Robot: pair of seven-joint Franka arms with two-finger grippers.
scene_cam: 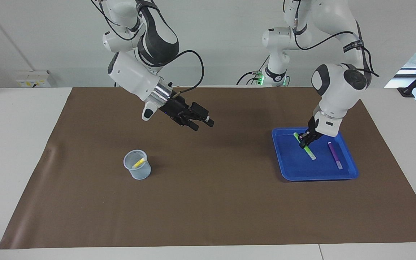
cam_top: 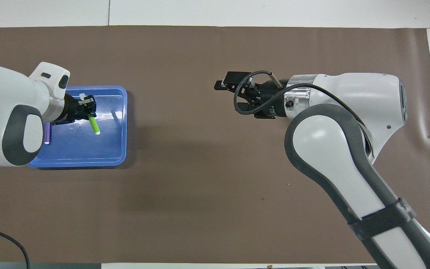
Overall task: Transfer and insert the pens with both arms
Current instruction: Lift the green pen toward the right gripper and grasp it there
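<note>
1. Over the blue tray (scene_cam: pixel 284 169), my left gripper (scene_cam: pixel 304 139) is clamped on the green pen (scene_cam: pixel 304 146), which hangs tilted, pale end lowest, well above the tray floor.
2. My right gripper (scene_cam: pixel 202 122) waits over bare mat near the table's middle, fingers apart and empty, pointing toward the left arm's end.
3. As I judge it, the step in hand is carrying the green pen to a handover. It is already lifted above the tray rim, so I can carry it across.
4. The grip sits near the pen's middle, so I would move steadily; a jerk could swing the free ends.
5. For the handover, present the free length across the right gripper's open fingers, leaving room to close well apart from my left fingers.
6. The purple pen (scene_cam: pixel 334 155) lies flat in the tray, toward the left arm's end, untouched.
7. The yellow pen (scene_cam: pixel 139 163) already leans inside the cup (scene_cam: pixel 137 169).
</note>
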